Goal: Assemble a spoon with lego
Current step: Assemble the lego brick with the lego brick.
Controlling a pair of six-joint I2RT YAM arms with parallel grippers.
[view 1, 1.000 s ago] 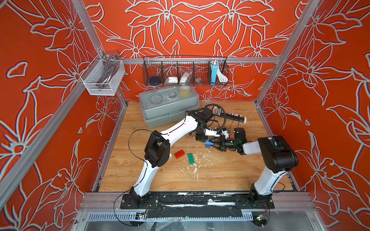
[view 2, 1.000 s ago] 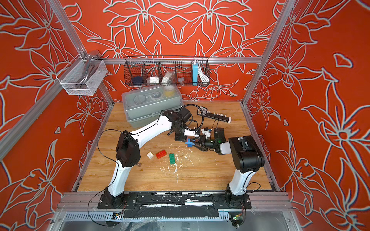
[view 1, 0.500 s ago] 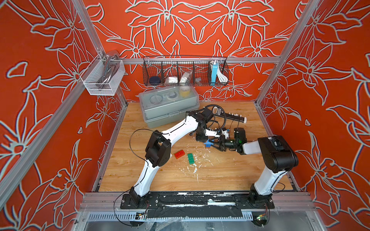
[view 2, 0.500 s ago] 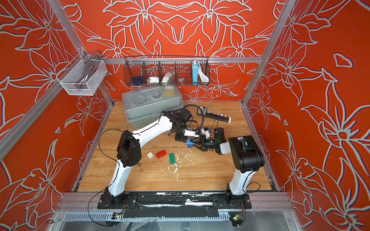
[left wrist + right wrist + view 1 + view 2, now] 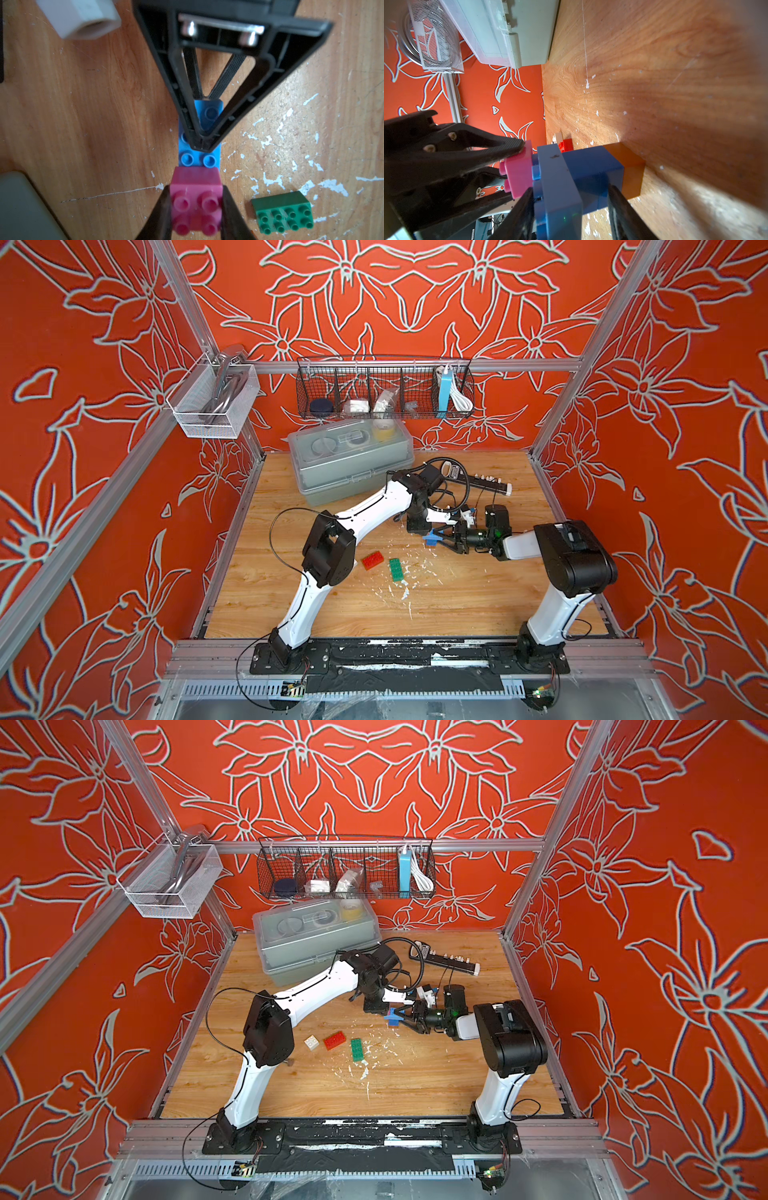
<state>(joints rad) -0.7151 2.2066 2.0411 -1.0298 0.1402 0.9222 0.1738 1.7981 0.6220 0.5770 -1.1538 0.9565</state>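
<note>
blue over brown, the part-built spoon (image 5: pixel 199 158) rests on the wooden table (image 5: pixel 83 104), its long axis running from the left gripper (image 5: pixel 196 194) to the right gripper (image 5: pixel 570 189). the pink brick (image 5: pixel 195 185) caps the end nearer the left gripper, whose fingers pinch it. the right gripper clamps the blue stem. a red brick (image 5: pixel 372 560) and a green brick (image 5: pixel 396 569) lie nearby.

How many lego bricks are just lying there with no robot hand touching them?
3: a white brick, a red brick beside it, then a green brick, in a row near the left arm elbow. More could be hidden beneath it.
</note>
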